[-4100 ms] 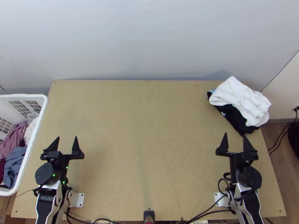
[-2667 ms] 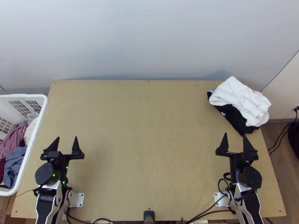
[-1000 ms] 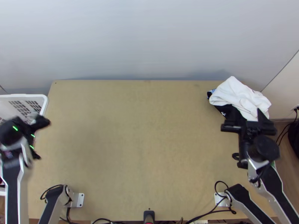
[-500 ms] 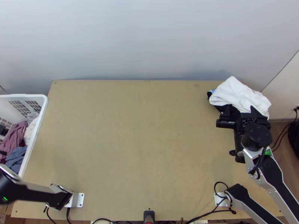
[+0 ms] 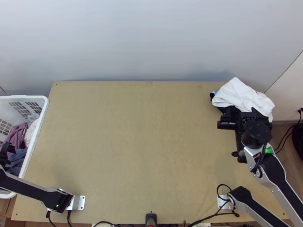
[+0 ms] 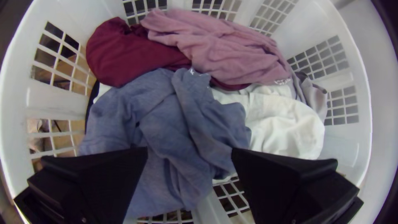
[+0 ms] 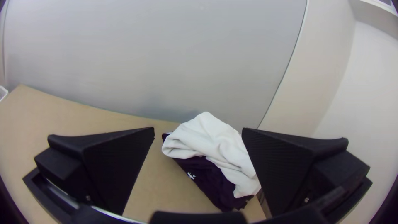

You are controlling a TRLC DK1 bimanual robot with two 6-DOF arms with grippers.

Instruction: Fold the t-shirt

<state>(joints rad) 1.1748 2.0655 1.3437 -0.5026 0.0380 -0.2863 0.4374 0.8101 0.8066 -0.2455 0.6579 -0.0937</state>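
My left gripper is at the laundry basket at the far left; in the left wrist view the left gripper stands open above a bunched blue-grey garment, with nothing between its fingers. Near the table's right edge my right gripper is just in front of a pile of clothes: a white cloth lies over a dark one. From the right wrist view, the right gripper is open and apart from the white cloth and the dark garment under it. Which garment is the t-shirt, I cannot tell.
A white basket stands at the table's left edge, holding also a mauve garment, a dark red one and a white one. The wooden table lies between the arms. Cables run along its near edge.
Both arms have left their starting poses. The left arm swung left over the basket; the right arm moved up toward the pile, then slightly left. The pile lies as before.
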